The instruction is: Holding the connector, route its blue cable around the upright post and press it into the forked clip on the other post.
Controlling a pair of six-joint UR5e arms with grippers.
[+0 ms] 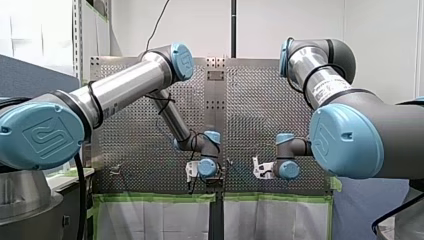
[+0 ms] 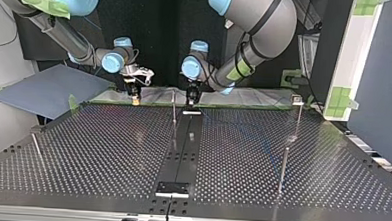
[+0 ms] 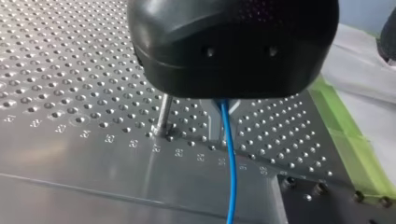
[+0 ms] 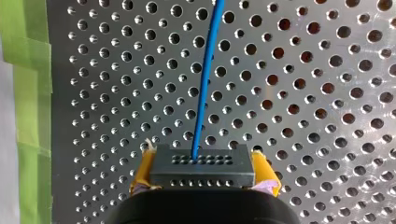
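Right end effector [image 4: 203, 173] is clamped on the connector [image 4: 202, 163], w/ yellow pads [image 4: 141, 175] on its two short sides. It's a small black block w/ rows of pin holes, prob. light and rigid, so that side grip looks right. No marking on it.

Blue cable [image 4: 204, 88] leaves the connector's face and runs ahead over the bench [image 4: 303, 93]. It's thin and limp, likely springy at bends. Best steered by a pinch close to where it must seat, not by tugging the connector.

Left end effector [image 3: 220, 122] looks closed narrow on the cable, tips low near the bench, w/ the upright post [image 3: 162, 114] just beside it. Hole nos. are printed on the bench there, approx. 20s–30s, faint.

Top view, upper right: post w/ forked clip [image 2: 298, 101], well apart from both end effectors.

Front view, lower left: stylised "UR" logo on a joint cap [image 1: 45, 135]. Arm label [image 1: 327, 89] at upper right is unreadable.
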